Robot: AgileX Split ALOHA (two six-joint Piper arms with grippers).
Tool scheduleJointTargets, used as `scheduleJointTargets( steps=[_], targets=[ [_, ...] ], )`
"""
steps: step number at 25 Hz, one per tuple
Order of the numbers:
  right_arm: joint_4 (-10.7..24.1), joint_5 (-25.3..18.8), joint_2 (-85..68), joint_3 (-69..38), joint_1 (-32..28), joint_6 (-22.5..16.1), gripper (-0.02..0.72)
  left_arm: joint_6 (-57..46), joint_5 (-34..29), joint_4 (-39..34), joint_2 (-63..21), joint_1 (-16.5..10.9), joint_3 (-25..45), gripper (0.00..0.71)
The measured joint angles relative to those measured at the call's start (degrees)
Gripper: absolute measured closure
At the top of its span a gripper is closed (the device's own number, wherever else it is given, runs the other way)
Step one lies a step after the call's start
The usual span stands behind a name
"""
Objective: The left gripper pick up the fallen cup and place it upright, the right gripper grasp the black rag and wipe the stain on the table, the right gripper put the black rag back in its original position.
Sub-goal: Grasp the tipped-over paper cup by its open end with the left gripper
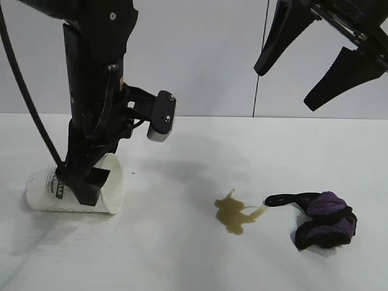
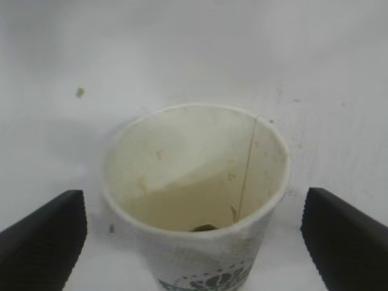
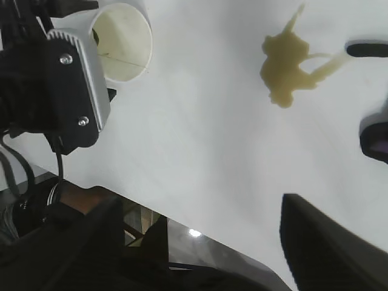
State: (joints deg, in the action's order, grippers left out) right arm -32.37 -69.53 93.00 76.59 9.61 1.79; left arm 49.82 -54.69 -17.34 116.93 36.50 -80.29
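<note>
Now the left gripper [image 2: 194,242], jaws spread wide astride the fallen paper cup [image 1: 73,193], should settle evenly before squeezing, while the right gripper [image 1: 306,70] hangs open above.

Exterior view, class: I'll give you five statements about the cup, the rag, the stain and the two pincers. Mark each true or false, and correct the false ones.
1. The cup lies on its side on the table. True.
2. The left pincer is clamped shut on the cup. False: its fingers stand wide open on either side of the cup.
3. The black rag covers the stain. False: the rag lies beside the stain, which is uncovered.
4. The right pincer hangs open in the air, holding nothing. True.
5. The cup stands between the stain and the rag. False: the stain lies between cup and rag.
</note>
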Motion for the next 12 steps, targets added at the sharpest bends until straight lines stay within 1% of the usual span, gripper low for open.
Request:
scheduleJointTargets(
  steps=[7,12],
  targets=[
    [0.0,0.0,0.0,0.0,0.0,0.86,0.209,0.0,2.67,-1.17,3.05,-0.08,0.25,0.017],
    [0.0,0.0,0.0,0.0,0.0,0.86,0.209,0.0,3.85,-1.17,3.47,-0.08,0.25,0.017]
  ],
)
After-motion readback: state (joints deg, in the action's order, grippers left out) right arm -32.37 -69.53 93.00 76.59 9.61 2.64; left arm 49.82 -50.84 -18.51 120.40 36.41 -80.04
